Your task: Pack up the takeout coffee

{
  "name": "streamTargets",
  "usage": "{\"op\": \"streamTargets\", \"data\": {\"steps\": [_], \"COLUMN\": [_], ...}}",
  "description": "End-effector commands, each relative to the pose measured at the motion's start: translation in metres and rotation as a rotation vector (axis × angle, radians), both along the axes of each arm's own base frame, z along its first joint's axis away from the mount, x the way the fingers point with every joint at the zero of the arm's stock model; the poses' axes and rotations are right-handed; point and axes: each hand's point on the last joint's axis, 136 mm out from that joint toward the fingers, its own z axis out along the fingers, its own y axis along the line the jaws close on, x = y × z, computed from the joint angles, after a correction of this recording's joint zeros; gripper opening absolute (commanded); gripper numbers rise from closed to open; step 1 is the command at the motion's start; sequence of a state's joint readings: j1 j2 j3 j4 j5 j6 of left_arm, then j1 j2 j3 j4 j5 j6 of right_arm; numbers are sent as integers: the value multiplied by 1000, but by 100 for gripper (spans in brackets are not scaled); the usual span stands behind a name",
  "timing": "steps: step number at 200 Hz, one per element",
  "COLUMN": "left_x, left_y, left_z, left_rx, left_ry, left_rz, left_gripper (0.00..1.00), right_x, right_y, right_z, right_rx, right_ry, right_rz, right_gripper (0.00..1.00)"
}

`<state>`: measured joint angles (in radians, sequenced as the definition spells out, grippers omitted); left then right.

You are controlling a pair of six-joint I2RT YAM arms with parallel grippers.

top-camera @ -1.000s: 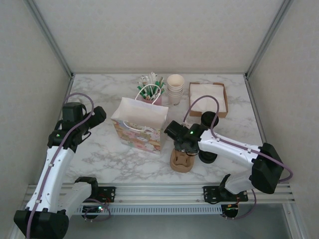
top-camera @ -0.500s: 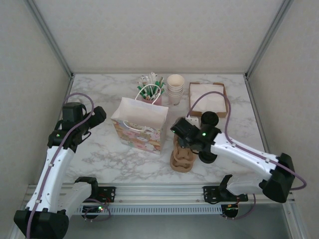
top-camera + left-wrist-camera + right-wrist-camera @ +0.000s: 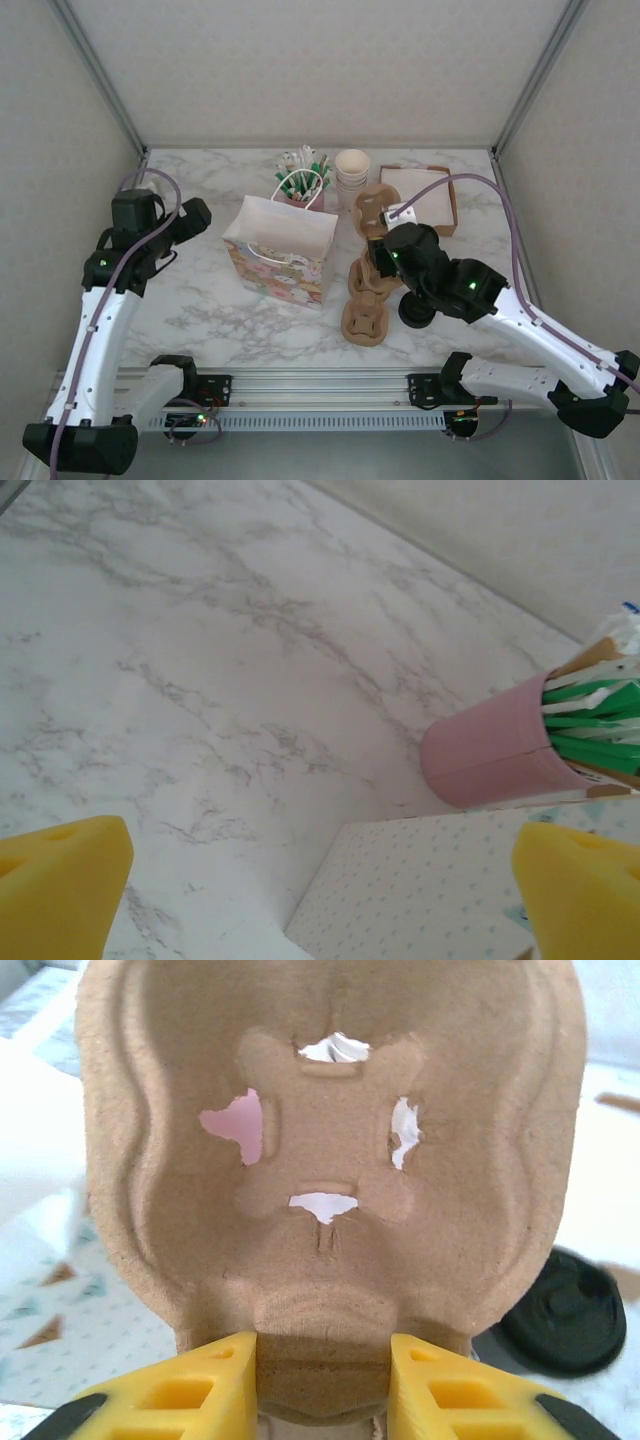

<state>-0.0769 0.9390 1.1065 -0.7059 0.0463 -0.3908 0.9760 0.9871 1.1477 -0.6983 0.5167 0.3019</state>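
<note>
My right gripper (image 3: 322, 1385) is shut on the narrow middle of a brown pulp cup carrier (image 3: 330, 1150) and holds it upright in the air. From above, that carrier (image 3: 375, 204) hangs between the paper bag (image 3: 280, 250) and the napkin tray. Behind it on the right lies a black round lid (image 3: 565, 1310); I cannot tell if it is the takeout coffee. Another black round thing (image 3: 413, 312) is half hidden under the right arm. My left gripper (image 3: 320, 900) is open above the table, left of the bag, with nothing between its fingers.
More pulp carriers (image 3: 366, 322) are stacked at the front, the held one's lower half hanging above them. At the back stand a pink cup of green sticks (image 3: 490, 755), stacked cream cups (image 3: 351, 170) and a brown napkin tray (image 3: 440, 190).
The right arm has lifted one carrier off the stack and carried it up and back toward the cream cups. The left arm has risen slightly.
</note>
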Motion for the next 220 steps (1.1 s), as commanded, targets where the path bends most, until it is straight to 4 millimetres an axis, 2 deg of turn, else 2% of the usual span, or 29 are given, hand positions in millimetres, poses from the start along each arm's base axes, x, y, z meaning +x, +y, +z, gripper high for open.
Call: {"op": "streamTargets", "data": {"steps": [1,33,56,69,98,127,161,191,220], "left_x": [-7,-5,-4,-3,-2,-5,-11,-15,-20], "left_y": [-9,-30,-46,-51,-62,-63,-58,-54,-54], "left_z": [9,21,27,29,33,33,37,33,34], "left_rx": [20,-10,-37,-42,-67,-64,-47,-36,-35], "left_ry": [13,21,29,29,23,26,-2,19,10], "left_rz": [-80,-203,-296,-325,-379,-385,-363,-347,-346], "left_gripper": [97,92,83,75,69,69,73,73,74], "right_x": [-5,-10,-11,-11,-9,-5,1,5,15], "right_y": [31,61,81,94,123,145,168,181,186], "right_z": [53,102,130,141,158,159,149,140,129], "right_rx": [1,17,40,60,115,139,131,124,156], "right_ry": [-174,-334,-418,-453,-495,-520,-545,-522,-470], "right_rz": [230,404,483,522,600,648,699,760,797], "right_gripper": [34,32,31,31,30,30,30,30,29]}}
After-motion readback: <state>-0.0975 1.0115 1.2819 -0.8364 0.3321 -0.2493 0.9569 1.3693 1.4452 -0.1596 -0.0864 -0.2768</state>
